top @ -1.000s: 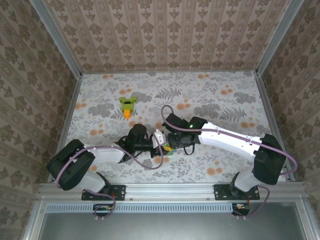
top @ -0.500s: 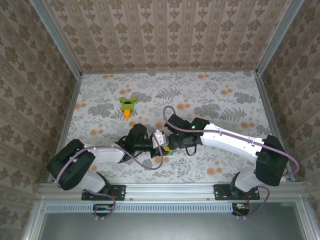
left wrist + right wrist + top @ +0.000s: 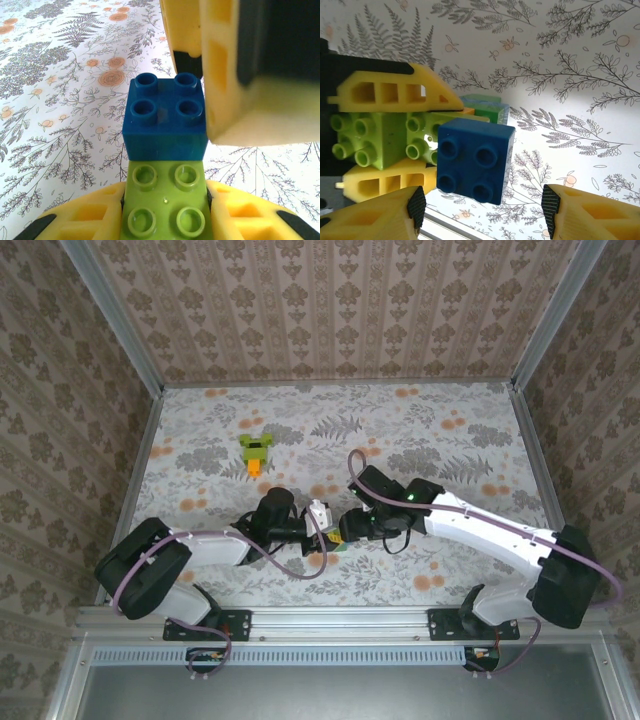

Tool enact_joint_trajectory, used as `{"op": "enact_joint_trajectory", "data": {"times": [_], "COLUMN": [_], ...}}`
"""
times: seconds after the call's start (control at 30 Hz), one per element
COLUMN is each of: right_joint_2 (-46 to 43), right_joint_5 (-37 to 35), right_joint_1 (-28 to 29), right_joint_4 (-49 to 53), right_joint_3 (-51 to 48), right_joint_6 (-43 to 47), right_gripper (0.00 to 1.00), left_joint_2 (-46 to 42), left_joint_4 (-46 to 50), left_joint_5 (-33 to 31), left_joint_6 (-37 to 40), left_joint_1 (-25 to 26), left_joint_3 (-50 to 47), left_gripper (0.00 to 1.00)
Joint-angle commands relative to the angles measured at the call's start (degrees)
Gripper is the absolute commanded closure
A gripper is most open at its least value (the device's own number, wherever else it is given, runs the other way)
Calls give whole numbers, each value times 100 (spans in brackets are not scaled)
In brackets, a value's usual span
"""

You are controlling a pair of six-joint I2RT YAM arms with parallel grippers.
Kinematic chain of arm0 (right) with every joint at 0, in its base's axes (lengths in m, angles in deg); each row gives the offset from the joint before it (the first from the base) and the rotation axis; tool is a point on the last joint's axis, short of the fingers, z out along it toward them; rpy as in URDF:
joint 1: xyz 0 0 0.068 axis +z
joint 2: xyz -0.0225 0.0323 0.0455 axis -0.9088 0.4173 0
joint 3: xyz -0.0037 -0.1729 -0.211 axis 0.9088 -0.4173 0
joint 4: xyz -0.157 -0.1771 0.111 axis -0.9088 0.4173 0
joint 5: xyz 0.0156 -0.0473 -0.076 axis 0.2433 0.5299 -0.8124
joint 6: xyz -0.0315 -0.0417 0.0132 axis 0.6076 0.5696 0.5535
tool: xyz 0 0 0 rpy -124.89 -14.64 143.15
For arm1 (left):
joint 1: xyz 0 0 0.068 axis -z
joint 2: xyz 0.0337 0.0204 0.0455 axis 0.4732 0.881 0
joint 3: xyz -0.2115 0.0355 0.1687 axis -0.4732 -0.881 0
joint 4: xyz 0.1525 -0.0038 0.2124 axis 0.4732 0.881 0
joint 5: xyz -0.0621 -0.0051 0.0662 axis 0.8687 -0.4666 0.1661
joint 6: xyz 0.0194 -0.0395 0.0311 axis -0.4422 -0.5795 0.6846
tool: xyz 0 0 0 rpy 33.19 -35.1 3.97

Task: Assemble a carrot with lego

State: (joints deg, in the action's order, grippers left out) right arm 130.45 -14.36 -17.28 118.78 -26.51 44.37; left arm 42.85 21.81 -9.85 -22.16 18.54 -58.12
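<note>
My left gripper (image 3: 167, 216) is shut on a lime-green lego brick (image 3: 167, 200), studs up. A blue brick (image 3: 166, 120) is stuck onto its far end. In the right wrist view the blue brick (image 3: 475, 160) hangs off the lime brick (image 3: 375, 137), beyond the left gripper's yellow fingers (image 3: 390, 92). My right gripper (image 3: 482, 205) is open, its pads (image 3: 551, 205) apart on either side of the blue brick and not touching it. From above, the two grippers meet near the table's front middle, left (image 3: 325, 528) and right (image 3: 352, 527). The carrot (image 3: 255, 452), lime green with an orange tip, lies at the back left.
More bricks, green and orange (image 3: 485, 106), lie on the floral tablecloth beneath the held pair, also seen from above (image 3: 338, 544). Patterned walls and metal rails (image 3: 120, 340) enclose the table. Open cloth stretches to the right and back.
My right gripper has opened and drawn back to the right, off the blue brick, which stays on the lime brick. The left arm has held still.
</note>
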Motion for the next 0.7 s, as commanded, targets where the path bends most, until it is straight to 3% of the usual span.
{"op": "enact_joint_trajectory", "data": {"times": [0.0, 0.2, 0.43, 0.67], "right_joint_2": [-237, -623, -947, -1015], "right_joint_5": [210, 102, -19, -26], "right_joint_1": [-125, -512, -903, -1006], "right_joint_4": [-57, 229, 610, 623], "right_joint_3": [-83, -70, -12, -169], "right_joint_6": [61, 198, 403, 455], "right_gripper": [33, 31, 30, 30], "left_joint_2": [163, 172, 177, 94], "left_joint_4": [375, 393, 420, 399], "left_joint_5": [-50, -33, 3, 29], "left_joint_6": [60, 65, 56, 25], "left_joint_1": [6, 3, 4, 4], "left_joint_3": [23, 33, 51, 23], "left_gripper": [71, 70, 56, 29]}}
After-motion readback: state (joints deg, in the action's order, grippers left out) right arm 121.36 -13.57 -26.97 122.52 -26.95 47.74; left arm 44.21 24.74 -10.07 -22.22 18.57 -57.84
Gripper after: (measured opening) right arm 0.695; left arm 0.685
